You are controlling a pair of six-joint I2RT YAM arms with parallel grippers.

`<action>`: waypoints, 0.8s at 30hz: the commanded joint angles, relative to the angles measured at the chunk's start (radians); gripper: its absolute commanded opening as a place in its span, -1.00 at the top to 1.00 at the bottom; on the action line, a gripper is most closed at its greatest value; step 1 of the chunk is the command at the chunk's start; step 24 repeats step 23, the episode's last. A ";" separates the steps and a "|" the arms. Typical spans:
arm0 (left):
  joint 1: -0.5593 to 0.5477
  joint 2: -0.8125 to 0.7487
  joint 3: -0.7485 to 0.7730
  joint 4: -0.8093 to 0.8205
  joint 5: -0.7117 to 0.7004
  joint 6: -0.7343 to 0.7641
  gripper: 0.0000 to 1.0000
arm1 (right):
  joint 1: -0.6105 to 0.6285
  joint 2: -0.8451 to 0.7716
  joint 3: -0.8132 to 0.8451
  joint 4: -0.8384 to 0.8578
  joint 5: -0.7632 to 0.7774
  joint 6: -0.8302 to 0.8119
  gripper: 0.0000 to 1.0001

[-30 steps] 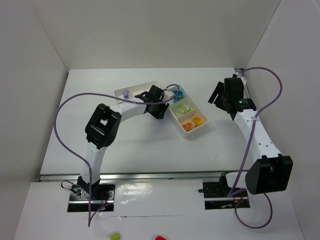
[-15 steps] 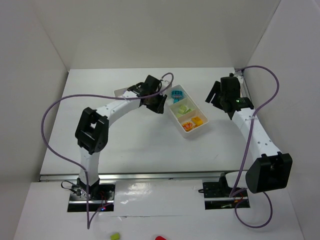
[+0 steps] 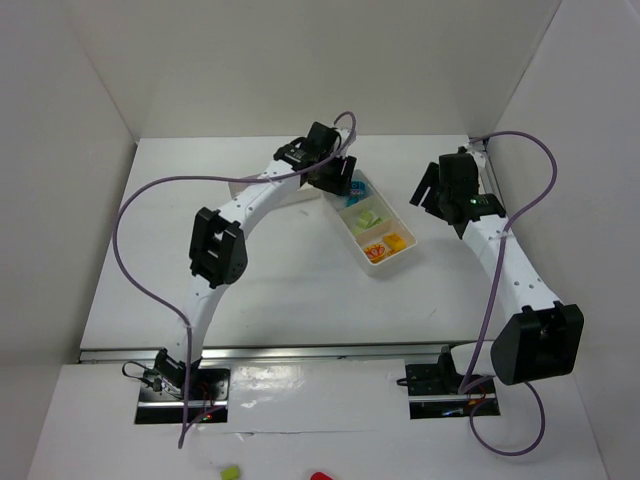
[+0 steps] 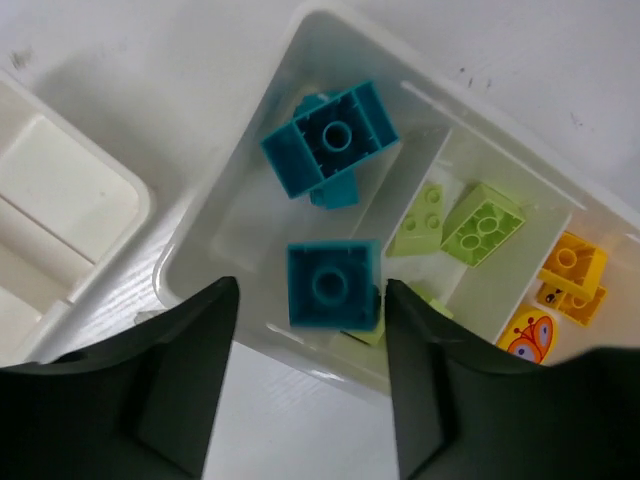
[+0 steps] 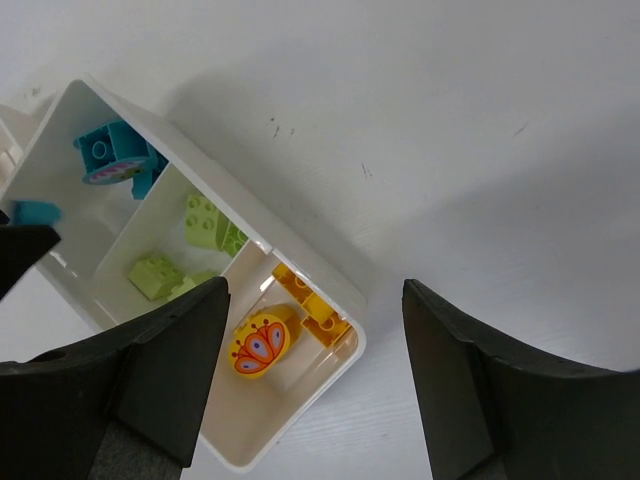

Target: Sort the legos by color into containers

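Teal studded plastic bricks [image 4: 330, 145] lie in the white divided plastic tray [image 4: 205, 250], end compartment, lime bricks [image 4: 482, 222] next door; left gripper [image 4: 305, 300] and right gripper [image 5: 315, 300] jaws spread.

I can read no letters, numbers or brand marks on anything in my views. The clearest print I find is a picture, not text: a butterfly on the orange brick [image 5: 262, 343], which lies in the end compartment of the white tray [image 5: 285, 400], at about seven o'clock in my right wrist view and four o'clock in my left wrist view. A teal brick [image 5: 105, 165] at ten o'clock in the right wrist view carries a pale printed face, too small to make out.
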 commanded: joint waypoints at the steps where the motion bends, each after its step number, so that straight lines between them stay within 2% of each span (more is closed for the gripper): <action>1: 0.006 0.008 0.035 -0.024 -0.011 -0.028 -0.45 | 0.009 -0.032 0.033 -0.015 0.033 0.007 -0.55; 4: 0.006 -0.039 0.035 -0.024 -0.011 -0.028 -0.54 | 0.009 -0.032 0.033 -0.015 0.033 0.007 -0.59; 5: 0.006 -0.056 0.035 -0.024 -0.011 -0.028 -0.54 | 0.009 -0.032 0.033 -0.015 0.043 0.007 -0.66; 6: 0.006 -0.076 0.026 -0.024 -0.011 -0.039 -0.54 | 0.009 -0.032 0.042 -0.024 0.065 0.019 -0.81; 9: 0.006 -0.179 -0.002 -0.036 -0.033 -0.039 -0.54 | 0.009 -0.001 0.078 -0.074 0.125 0.042 -1.00; 13: 0.026 -0.380 -0.143 -0.045 -0.068 -0.070 -0.54 | 0.009 0.031 0.111 -0.142 0.240 0.094 -1.00; 17: 0.066 -0.585 -0.383 -0.032 -0.077 -0.082 -0.54 | 0.000 0.020 0.111 -0.142 0.226 0.094 -1.00; 21: 0.077 -0.723 -0.518 -0.021 -0.100 -0.105 -0.54 | 0.000 -0.010 0.053 -0.093 0.205 0.105 -1.00; 24: 0.077 -0.765 -0.555 -0.021 -0.109 -0.114 -0.54 | 0.000 -0.032 0.044 -0.093 0.196 0.105 -1.00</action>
